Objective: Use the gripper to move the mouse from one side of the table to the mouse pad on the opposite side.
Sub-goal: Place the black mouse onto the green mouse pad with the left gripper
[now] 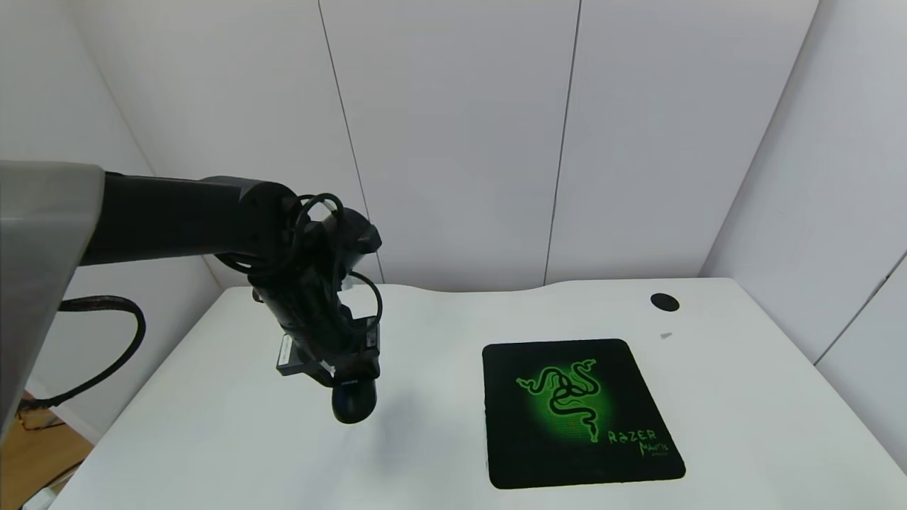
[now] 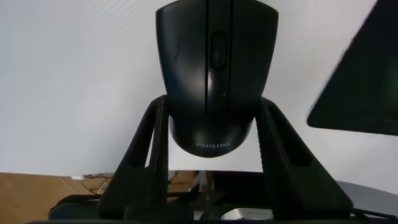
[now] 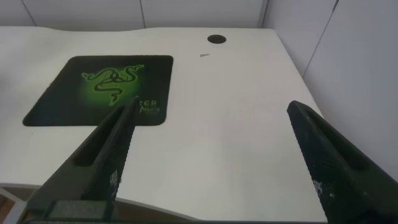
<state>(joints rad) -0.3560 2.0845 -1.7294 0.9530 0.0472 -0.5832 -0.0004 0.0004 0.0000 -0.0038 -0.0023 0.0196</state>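
Note:
My left gripper (image 1: 352, 392) is shut on the black mouse (image 1: 353, 404) over the left half of the white table (image 1: 425, 460), left of the mouse pad (image 1: 577, 414). In the left wrist view the gripper (image 2: 211, 107) has both fingers pressed against the sides of the mouse (image 2: 214, 68), whose "PHILIPS" end points toward the wrist. The mouse is held clear of the table. A corner of the mouse pad (image 2: 364, 78) shows there too. My right gripper (image 3: 214, 107) is open and empty above the table's right front, nearer to me than the mouse pad (image 3: 99, 87).
A round black cable hole (image 1: 665, 302) lies at the far right of the table, behind the pad; it also shows in the right wrist view (image 3: 216, 39). White wall panels close the back and right. The table's left edge drops to a wooden floor (image 1: 35, 453).

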